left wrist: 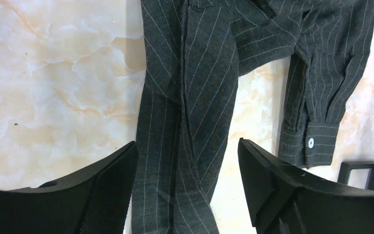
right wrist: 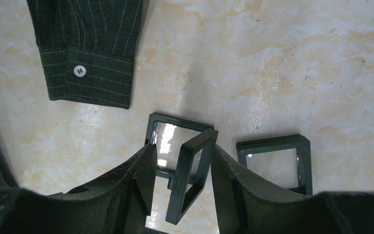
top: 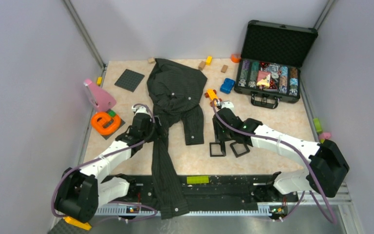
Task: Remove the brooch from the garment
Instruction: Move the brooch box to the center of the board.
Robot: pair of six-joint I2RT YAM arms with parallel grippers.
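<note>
The garment lies spread down the middle of the table, one long strip of it hanging over the near edge. I see no brooch in any view. My left gripper stands open just above that dark pinstriped strip, one finger on either side and neither touching it. A cuff with a white button lies to the left of my right gripper. The right jaws are part open around a black square box frame that stands tilted on edge between them, over a flat box half.
A second black square box lies just right of the tilted one. An open case of poker chips sits at the back right. A pink piece, an orange ring and a dark baseplate lie at the left. A blue toy is beside the shirt.
</note>
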